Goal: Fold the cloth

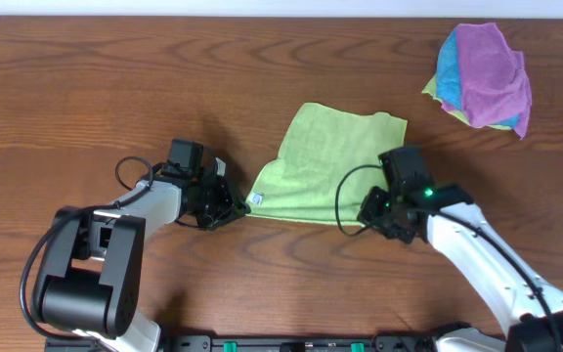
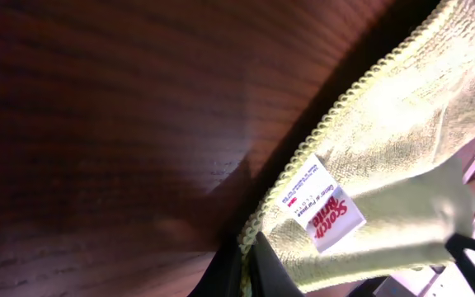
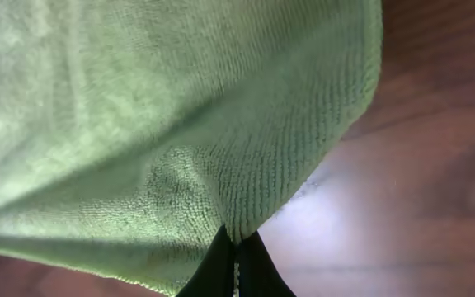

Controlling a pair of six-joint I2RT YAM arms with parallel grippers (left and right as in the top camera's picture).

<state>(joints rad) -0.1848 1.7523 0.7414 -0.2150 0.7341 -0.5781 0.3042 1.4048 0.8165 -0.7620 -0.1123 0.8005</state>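
The lime-green cloth (image 1: 325,166) lies on the wood table near the middle. Its white tag (image 1: 257,199) is at the near left corner. My left gripper (image 1: 233,205) is shut on that tagged corner; the left wrist view shows the stitched edge (image 2: 320,132) pinched between the black fingers (image 2: 246,272), with the tag (image 2: 324,206) just above. My right gripper (image 1: 379,217) is shut on the near right corner; the right wrist view shows the cloth (image 3: 180,107) pinched between the fingers (image 3: 236,264).
A pile of other cloths, purple (image 1: 492,68) on top of blue (image 1: 448,73), sits at the back right of the table. Dark wood table surface (image 1: 86,88) surrounds the green cloth.
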